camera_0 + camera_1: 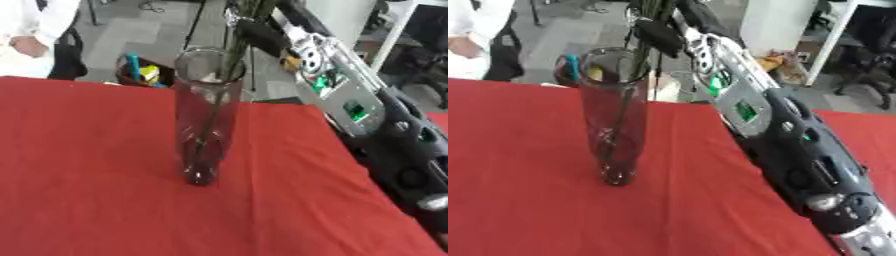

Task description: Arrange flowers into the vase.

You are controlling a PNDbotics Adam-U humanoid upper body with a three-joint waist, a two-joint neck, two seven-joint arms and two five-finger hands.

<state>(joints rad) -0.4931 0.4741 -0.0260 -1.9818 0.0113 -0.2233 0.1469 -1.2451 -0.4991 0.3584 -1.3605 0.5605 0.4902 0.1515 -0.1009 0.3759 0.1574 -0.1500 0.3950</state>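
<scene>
Right eye view: vase [616, 130] upright mid-tabletop [527, 210], nearer the far edge. Right robot hand [658, 32] directly above its mouth, curled round flower stems [626, 107] that run nearly vertical into the glass. Left robot hand unseen.

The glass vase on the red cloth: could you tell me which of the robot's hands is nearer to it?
Right. The right hand is just above the vase rim, fingers curled round the green stems going into it. The left hand shows in neither view.
</scene>
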